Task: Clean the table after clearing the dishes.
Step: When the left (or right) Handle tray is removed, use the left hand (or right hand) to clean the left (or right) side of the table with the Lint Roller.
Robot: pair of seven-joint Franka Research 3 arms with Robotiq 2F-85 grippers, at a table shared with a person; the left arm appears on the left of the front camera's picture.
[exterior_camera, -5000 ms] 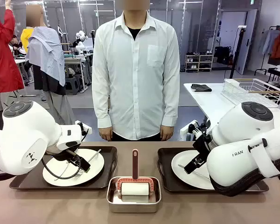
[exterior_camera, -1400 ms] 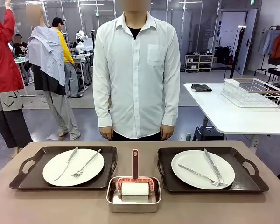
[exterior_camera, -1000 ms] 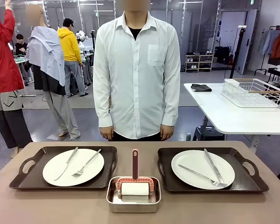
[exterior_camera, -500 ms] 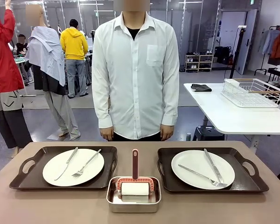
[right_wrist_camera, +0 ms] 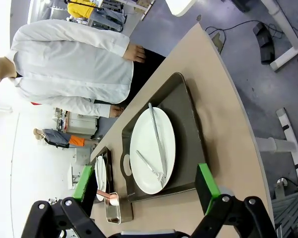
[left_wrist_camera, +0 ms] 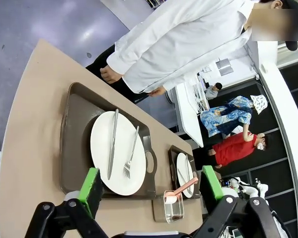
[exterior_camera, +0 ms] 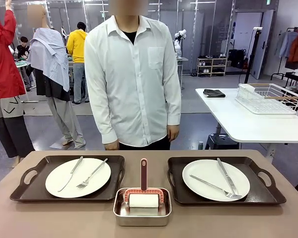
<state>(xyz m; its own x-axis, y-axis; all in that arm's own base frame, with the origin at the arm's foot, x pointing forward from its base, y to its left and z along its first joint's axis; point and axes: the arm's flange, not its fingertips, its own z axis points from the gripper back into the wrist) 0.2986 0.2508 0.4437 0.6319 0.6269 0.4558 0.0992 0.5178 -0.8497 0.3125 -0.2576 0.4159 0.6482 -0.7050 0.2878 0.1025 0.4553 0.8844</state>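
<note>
On the taupe table (exterior_camera: pixel 49 218) two dark brown trays lie side by side. The left tray (exterior_camera: pixel 25 186) holds a white plate (exterior_camera: pixel 64 186) with a knife and fork on it, and the right tray (exterior_camera: pixel 268 186) holds another plate (exterior_camera: pixel 203 173) with cutlery. My left gripper (left_wrist_camera: pixel 151 182) hangs open high above the table, looking down on the near plate (left_wrist_camera: pixel 102 148). From the other end, my right gripper (right_wrist_camera: pixel 145 182) is also open and empty, pulled back from its plate (right_wrist_camera: pixel 144 144). Neither gripper touches anything.
A small steel pan (exterior_camera: pixel 142 210) with a pink-handled lint roller (exterior_camera: pixel 143 196) sits at the front between the trays. A person in a white shirt (exterior_camera: pixel 131 74) stands at the far edge, hands down. A white side table with a wire rack (exterior_camera: pixel 268 98) stands to the right.
Five seconds ago both arms hung over the trays in the front view; they have since pulled back out of it. In the last half second the person has shifted toward picture left.
</note>
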